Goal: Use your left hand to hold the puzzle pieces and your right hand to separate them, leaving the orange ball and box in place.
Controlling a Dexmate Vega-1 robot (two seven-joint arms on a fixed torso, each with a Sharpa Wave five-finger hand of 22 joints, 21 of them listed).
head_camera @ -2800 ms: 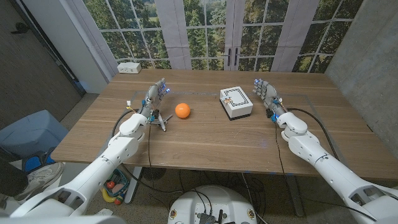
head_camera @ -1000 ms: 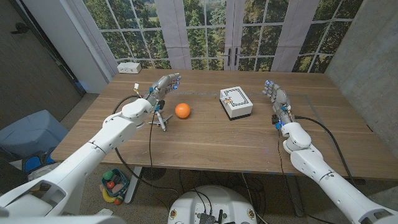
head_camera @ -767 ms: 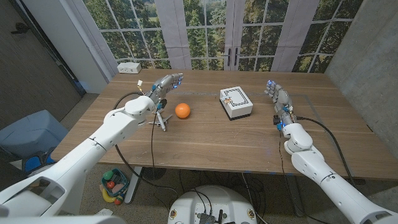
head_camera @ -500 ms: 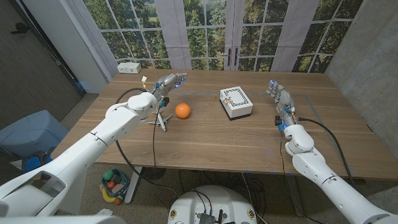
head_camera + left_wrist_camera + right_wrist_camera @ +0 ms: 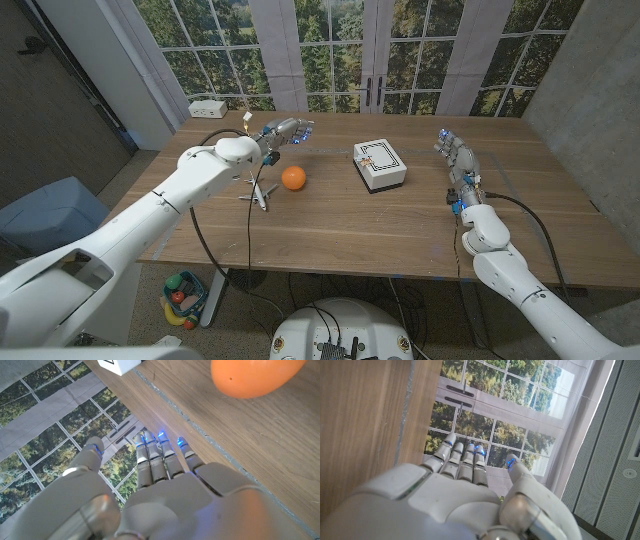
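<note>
The metal puzzle pieces (image 5: 259,193) lie joined on the table, left of the orange ball (image 5: 293,178). My left hand (image 5: 283,131) hovers above and behind them, fingers stretched toward the middle, holding nothing. In the left wrist view that hand (image 5: 150,490) shows its back with fingers extended, the ball (image 5: 252,376) beyond them. The white box (image 5: 380,165) stands right of the ball. My right hand (image 5: 456,156) stands on the right side, fingers straight and apart, empty; the right wrist view shows its back (image 5: 465,490) beside the table edge.
A white power strip (image 5: 208,109) lies at the far left corner of the table (image 5: 340,225). Windows with trees stand behind the table. A corner of the white box (image 5: 117,365) shows in the left wrist view.
My left arm has swung up and rightward, carrying the hand from above the puzzle pieces toward the space behind the ball. My right hand has drifted right, away from the box.
</note>
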